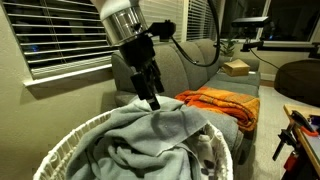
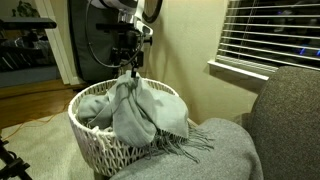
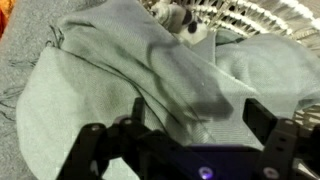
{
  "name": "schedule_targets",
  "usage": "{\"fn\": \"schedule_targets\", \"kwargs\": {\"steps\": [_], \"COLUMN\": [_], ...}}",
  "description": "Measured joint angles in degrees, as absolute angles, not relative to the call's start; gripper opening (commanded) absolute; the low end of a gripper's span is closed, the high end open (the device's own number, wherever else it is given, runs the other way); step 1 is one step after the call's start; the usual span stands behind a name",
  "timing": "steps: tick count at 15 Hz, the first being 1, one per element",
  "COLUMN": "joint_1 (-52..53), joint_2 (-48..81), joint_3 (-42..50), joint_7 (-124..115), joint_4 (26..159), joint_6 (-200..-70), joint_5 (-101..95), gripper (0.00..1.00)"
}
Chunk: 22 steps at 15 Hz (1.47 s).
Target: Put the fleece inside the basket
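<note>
**Grey sofa and its load**

The grey sofa (image 1: 200,55) stretches away behind the basket (image 1: 70,140). Just beyond the basket, an orange blanket (image 1: 222,103) lies crumpled on the seat. Farther beyond it sits a brown box (image 1: 236,68). The fleece (image 2: 150,115) spills over the basket's rim, its fringe resting on the sofa's grey cushion. The basket stands on the floor, not the seat.

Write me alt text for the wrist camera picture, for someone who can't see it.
Wrinkled light grey fleece fills nearly the whole frame, a fringe along its left edge. The white woven basket rim shows at the top, and the open gripper, dark, spans the bottom edge.
</note>
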State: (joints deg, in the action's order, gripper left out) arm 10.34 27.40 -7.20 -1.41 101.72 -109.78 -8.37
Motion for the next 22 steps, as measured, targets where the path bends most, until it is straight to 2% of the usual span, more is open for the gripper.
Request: {"fn": "schedule_targets", "kwargs": {"steps": [9, 22], "joint_1": [7.7, 6.2], "joint_2": [21.3, 21.0], "joint_3": [-3.9, 0.2], "joint_7": [-6.1, -10.1], "joint_4": [115.2, 122.8], "joint_6": [-118.6, -127.6], "joint_5": [-7.3, -7.5], "gripper": [1.0, 1.0]}}
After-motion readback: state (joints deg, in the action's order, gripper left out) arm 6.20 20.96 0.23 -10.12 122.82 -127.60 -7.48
